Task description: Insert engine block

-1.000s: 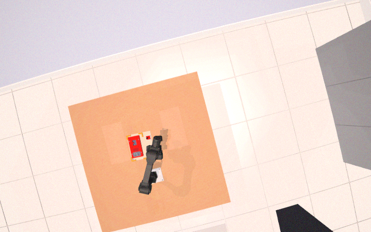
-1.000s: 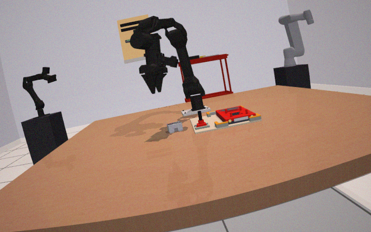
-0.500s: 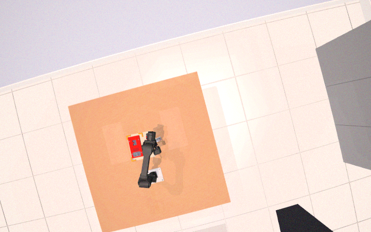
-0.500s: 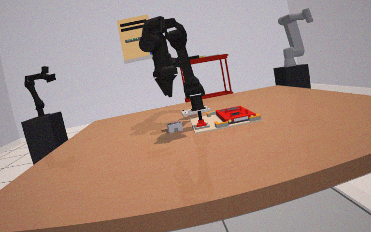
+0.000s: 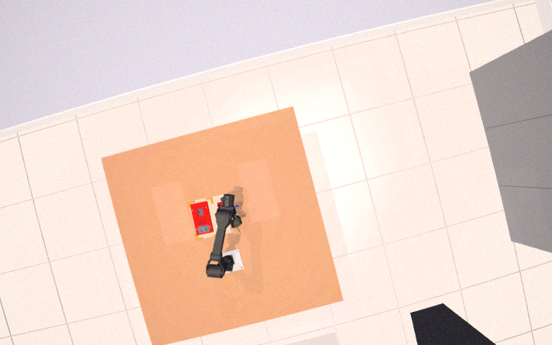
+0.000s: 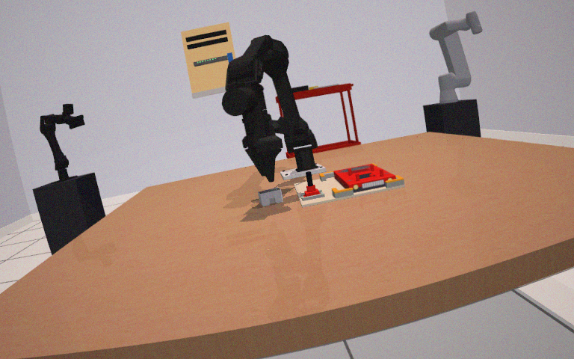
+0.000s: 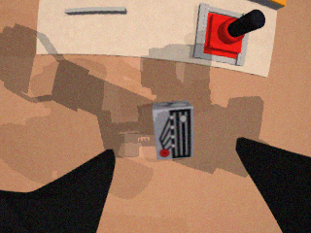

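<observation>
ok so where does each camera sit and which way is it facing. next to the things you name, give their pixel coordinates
Top: high overhead, looking down on the wooden table (image 5: 170,300); shows the whole arm (image 5: 219,239) from above.
Exterior: beyond a table edge, looking across the tabletop toward the wall; the arm (image 6: 289,97) shows side-on, gripper (image 6: 271,179) pointing down.
Wrist: on the arm near the gripper (image 7: 176,148), looking down past its two open fingers at the engine block (image 7: 175,131).
Shared: exterior and wrist both show the engine block (image 6: 270,197) and the red piece with a black peg (image 6: 311,190) (image 7: 224,36).
</observation>
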